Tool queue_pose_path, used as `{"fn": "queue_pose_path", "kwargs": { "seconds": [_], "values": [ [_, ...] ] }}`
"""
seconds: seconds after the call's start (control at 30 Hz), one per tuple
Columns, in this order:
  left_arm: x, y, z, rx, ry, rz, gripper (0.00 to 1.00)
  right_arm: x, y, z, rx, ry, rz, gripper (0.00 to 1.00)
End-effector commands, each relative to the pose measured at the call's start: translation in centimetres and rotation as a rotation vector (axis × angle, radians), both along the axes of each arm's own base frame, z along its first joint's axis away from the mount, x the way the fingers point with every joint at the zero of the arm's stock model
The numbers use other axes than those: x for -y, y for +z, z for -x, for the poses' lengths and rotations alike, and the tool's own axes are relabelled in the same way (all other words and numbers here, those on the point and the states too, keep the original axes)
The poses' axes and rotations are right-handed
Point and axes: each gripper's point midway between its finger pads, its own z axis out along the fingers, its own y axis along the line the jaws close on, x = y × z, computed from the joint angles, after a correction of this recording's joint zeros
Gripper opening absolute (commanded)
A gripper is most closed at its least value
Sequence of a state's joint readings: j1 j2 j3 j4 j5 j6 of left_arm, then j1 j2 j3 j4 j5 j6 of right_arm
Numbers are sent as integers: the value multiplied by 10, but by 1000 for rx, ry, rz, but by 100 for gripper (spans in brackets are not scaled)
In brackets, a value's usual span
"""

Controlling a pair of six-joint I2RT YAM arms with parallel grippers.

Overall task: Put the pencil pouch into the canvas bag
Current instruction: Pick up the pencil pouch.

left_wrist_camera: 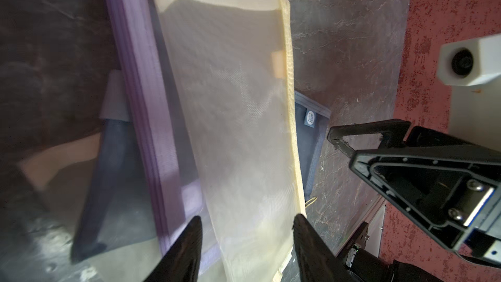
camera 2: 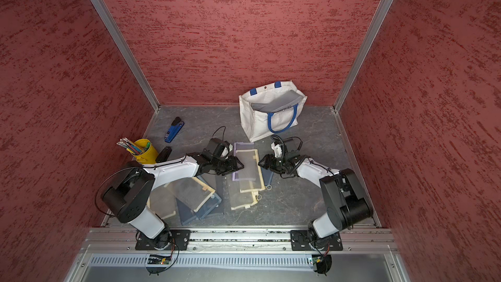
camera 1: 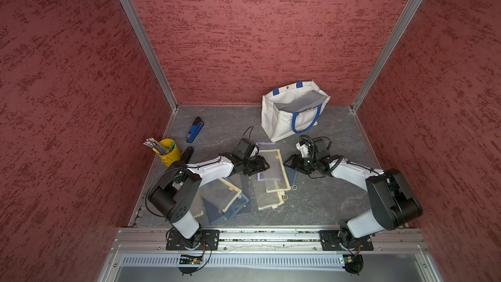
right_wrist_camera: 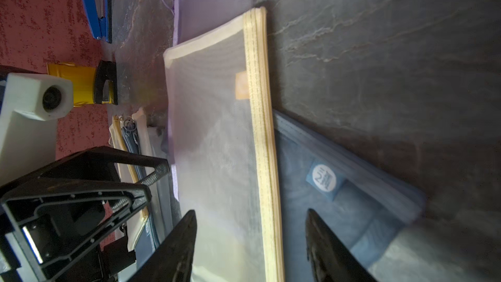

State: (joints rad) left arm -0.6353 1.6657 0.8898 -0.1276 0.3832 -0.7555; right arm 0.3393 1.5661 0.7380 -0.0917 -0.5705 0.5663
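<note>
- Grey marbled table [camera 1: 325, 199], red textured walls all round, and both arms stretch low toward the middle.
- And there is the pouch [camera 1: 272, 169]: cream mesh with a zip edge, lying on the table right between the two sets of jaws. It is not in the bag.
- Look at the left gripper [camera 1: 267, 165], at one long side of it. In its wrist view the fingers [left_wrist_camera: 184, 253] stand apart and cream mesh fills the gap. The jaws are spread, with no pinch that I can see.
- Facing it from the other side is the right gripper [camera 1: 285, 162], tips just beside the zip edge. Its jaws are spread too; the wrist view shows the zip edge and a blue pouch [right_wrist_camera: 339, 212] in the gap, nothing clamped.
- The two sets of tips point at each other, near, with only the pouch between.
- Under the pouch is a purple pouch [left_wrist_camera: 141, 90], sticking out on the left jaws' side.
- Now the bag [camera 1: 284, 123]: upright, mouth open, blue handles, well beyond both sets of jaws and nearer the right ones. A grey sheet [camera 1: 301, 101] leans in its mouth.
- Behind the left jaws, under that arm, lies a heap of pouches [camera 1: 222, 193].
- Well off behind the left jaws are a yellow bucket [camera 1: 169, 153] full of pencils and a blue stapler [camera 1: 194, 130].
</note>
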Motion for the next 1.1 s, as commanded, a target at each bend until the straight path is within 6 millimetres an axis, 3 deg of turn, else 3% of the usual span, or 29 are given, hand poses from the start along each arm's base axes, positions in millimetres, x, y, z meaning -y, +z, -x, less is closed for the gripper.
{"fn": "queue_pose_path", "kwargs": {
  "seconds": [0.0, 0.3, 0.4, 0.47, 0.57, 0.67, 0.8, 1.07],
  "values": [
    [16, -2, -7, 2, 18, 48, 52, -15, 7, -13, 61, 25, -86, 63],
    [36, -25, -7, -24, 44, 58, 41, -25, -23, 1, -5, 51, -119, 59],
    [40, -21, -9, -6, 54, 92, 24, -26, -18, 4, 4, 56, -131, 58],
    [41, -11, -10, 25, 50, 108, 0, -25, -6, 5, 28, 62, -133, 58],
    [37, 14, -8, 85, 30, 133, 0, -23, 17, 8, 63, 73, -127, 61],
    [30, 48, -6, 144, 9, 192, 0, -24, 54, 10, 125, 82, -158, 65],
    [18, 107, -4, 253, -37, 287, 0, -29, 117, 13, 247, 116, -233, 75],
    [-9, 206, -1, 413, -121, 493, 0, -46, 197, 10, 383, 232, -343, 86]
  ]
}}
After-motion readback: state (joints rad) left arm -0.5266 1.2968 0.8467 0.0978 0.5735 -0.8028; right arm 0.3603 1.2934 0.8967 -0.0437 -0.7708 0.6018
